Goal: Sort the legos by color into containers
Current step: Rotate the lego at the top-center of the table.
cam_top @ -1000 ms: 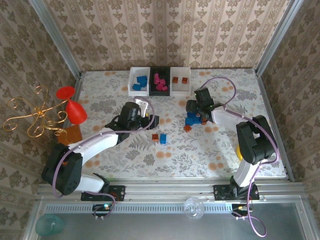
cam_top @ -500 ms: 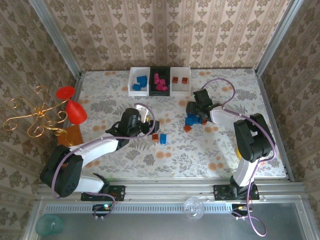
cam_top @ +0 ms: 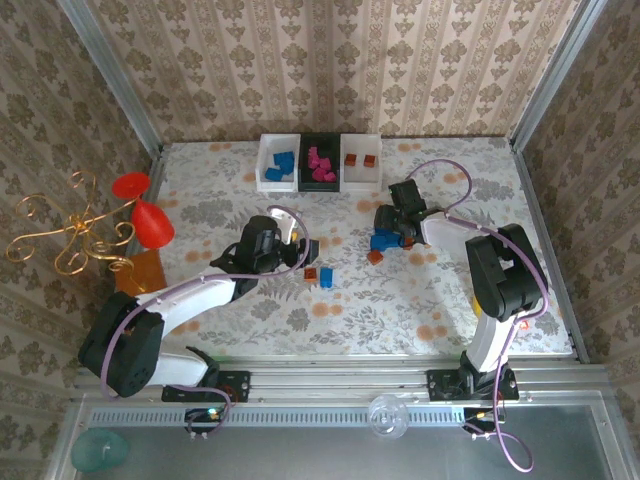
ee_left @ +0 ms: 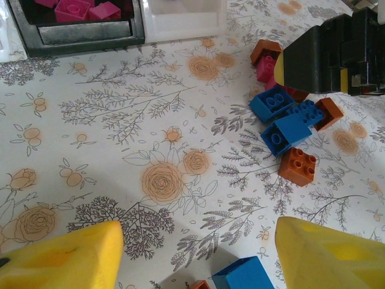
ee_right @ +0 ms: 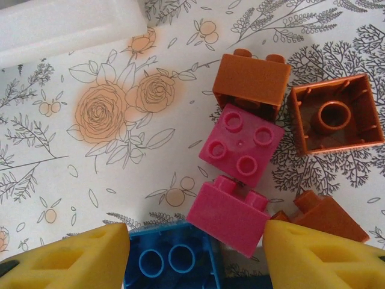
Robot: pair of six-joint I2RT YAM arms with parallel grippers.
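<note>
Yellow foam pads on both grippers, floral cloth on the table [cam_top: 450, 300], three bins in a row at the far edge. The left white bin [cam_top: 262, 165] has blue bricks in it, the black bin [cam_top: 320, 187] has magenta ones, and the right white bin [cam_top: 361, 187] has two orange-brown ones.

The left gripper [cam_top: 303, 250] is held up near the middle of the table. In its wrist view the pads [ee_left: 60, 259] are spread wide with nothing held between them. One loose blue brick [ee_left: 243, 275] lies in the gap and touches neither pad. A sliver of an orange brick [ee_left: 198, 284] is just beside it.

The right gripper [cam_top: 388, 225] is down on the main pile [cam_top: 383, 241], in front of the right white bin. Up close, an upside-down blue brick [ee_right: 168, 259] sits right against one pad [ee_right: 66, 262], and a pink brick [ee_right: 231, 217] sits against the other. Honestly can't tell if it's actually squeezing them or just flanking them.

Around that pair are a second pink brick [ee_right: 240, 144] with studs up, an orange-brown brick [ee_right: 251, 81], and a flipped orange one [ee_right: 337, 114] with its hollow side up. One more orange piece [ee_right: 325, 217] is tucked partly behind the pad. A lone orange brick [cam_top: 375, 257] lies just on the near side of the pile.
</note>
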